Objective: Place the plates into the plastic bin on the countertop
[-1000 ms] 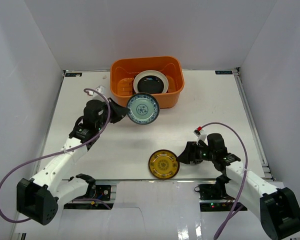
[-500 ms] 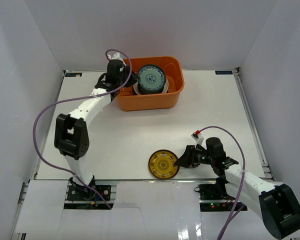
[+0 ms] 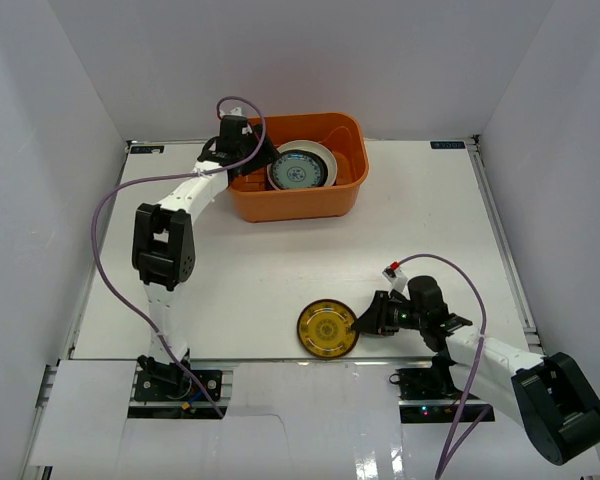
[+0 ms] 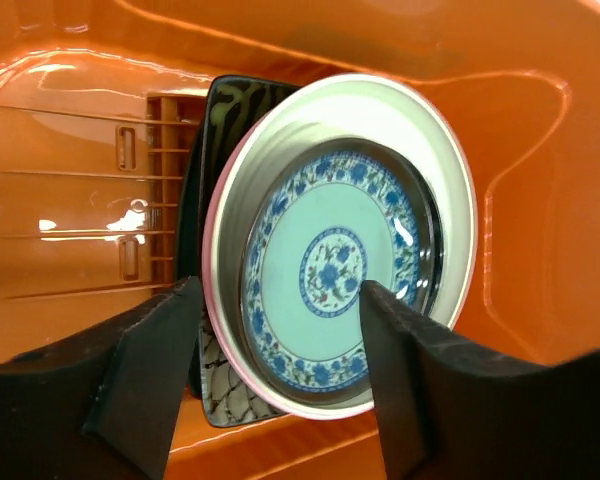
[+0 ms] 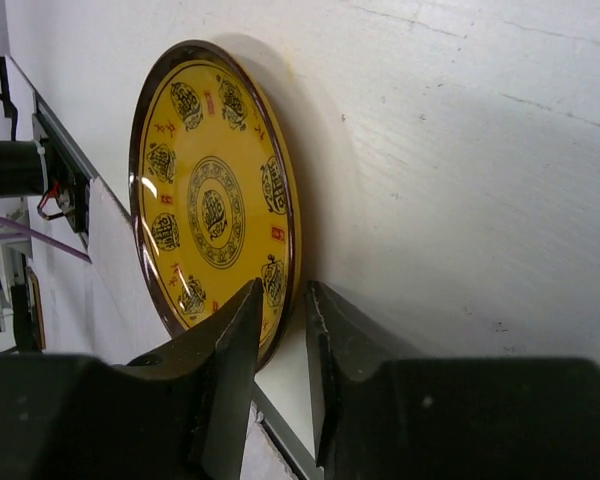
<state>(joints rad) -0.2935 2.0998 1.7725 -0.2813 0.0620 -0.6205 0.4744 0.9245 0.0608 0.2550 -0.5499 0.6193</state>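
In the top view the bin point(image 3: 300, 205) sits at the upper middle of the frame, on the far side of the countertop point(image 3: 430, 230). A stack of plates lies in its right half. The blue plate point(image 3: 300, 172) is on top, face up. The left wrist view shows the stack closely: the blue plate point(image 4: 330, 270) rests in a black plate point(image 4: 432, 235) of which only a thin dark ring shows. That one sits in the cream plate point(image 4: 450, 150), and a pink rim point(image 4: 212, 230) edges the cream one on the left. A dark patterned plate point(image 4: 215, 110) pokes out from under the stack at its left side, over the bin's slotted floor point(image 4: 140, 190).

The left gripper point(image 3: 255, 160) hangs above the left part of the bin. In its wrist view the left gripper point(image 4: 277, 300) has its fingers spread wide with nothing held between them.

The yellow plate point(image 3: 327, 328) lies flat at the lower middle of the frame, close to the countertop's near edge. The right gripper point(image 3: 358, 322) is at its right rim. In the right wrist view the right gripper point(image 5: 283, 300) has its jaws a narrow gap apart, straddling the rim of the yellow plate point(image 5: 215, 210). A sliver of countertop point(image 5: 460, 150) shows between the rim and one finger, and I cannot tell whether the rim is pinched
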